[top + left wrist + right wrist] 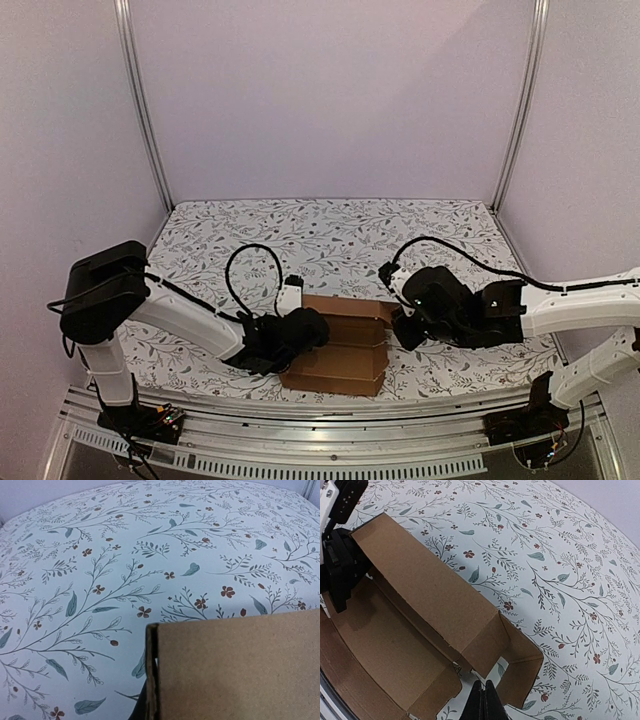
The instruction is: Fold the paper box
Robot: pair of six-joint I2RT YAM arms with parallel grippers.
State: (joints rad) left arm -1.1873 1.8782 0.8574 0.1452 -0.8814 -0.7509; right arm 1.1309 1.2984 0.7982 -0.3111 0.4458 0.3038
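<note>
Seeing box (335, 352) lying on table (330, 235), close to the near edge, centred between both grippers. Partly folded: long back wall standing up, base panel flat in front of it, flaps at the right end half raised.

At the box's left end, left gripper (303, 328), touching the cardboard. Clamped on the left end of the raised wall, going by the right wrist view. Own wrist view filled bottom-right by a plain cardboard face, cut edge right up against the lens; fingers not visible there.

At the box's right end, right gripper (483, 700), fingers pressed together into a point. Tips sitting at the gap between the near flap and the end flap, with a patch of floral table just past them. Can't tell whether any cardboard is pinched between them. From overhead, either touching the box's right end or just beside it; can't tell which at that angle.
</note>
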